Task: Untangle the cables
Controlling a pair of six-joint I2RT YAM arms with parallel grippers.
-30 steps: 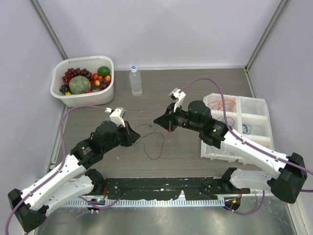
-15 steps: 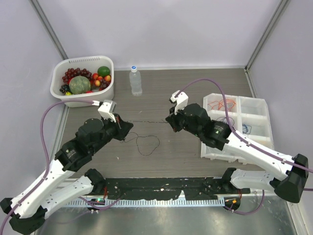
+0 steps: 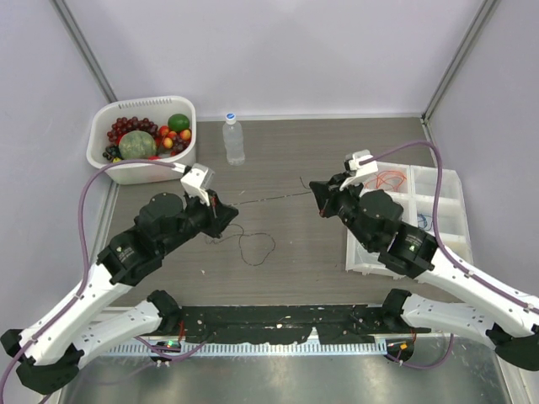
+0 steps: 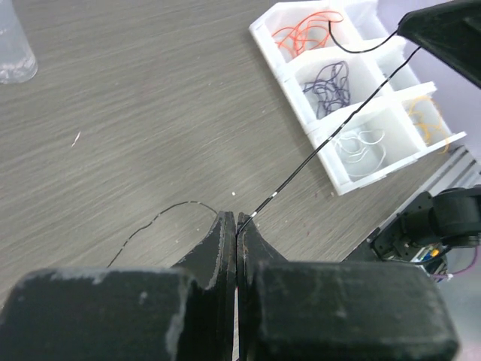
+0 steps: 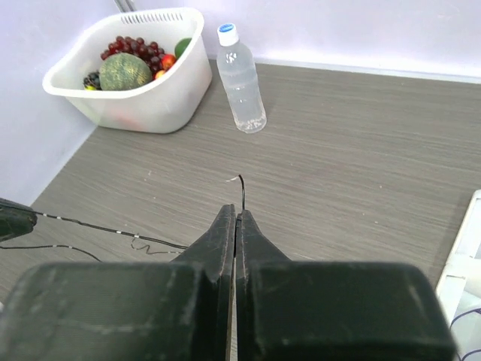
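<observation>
The left gripper (image 4: 237,224) is pinched shut on a thin black wire (image 3: 269,199). The right gripper (image 5: 236,218) is pinched shut on the same wire farther along, and a short tip pokes out past its fingers. The wire runs tight in a line between them, over the middle of the grey wooden table (image 3: 278,151).

A loose black loop (image 3: 255,246) lies on the table just in front of that line, near the left gripper. More coloured wires (image 4: 329,83) sit in a white plastic tray with boxes (image 3: 440,183) at the right edge, beside the right arm.

A white basket of fruit (image 3: 143,101) and a clear plastic bottle (image 3: 233,141) stand by the back edge. Bare table lies between them and the tight wire.
</observation>
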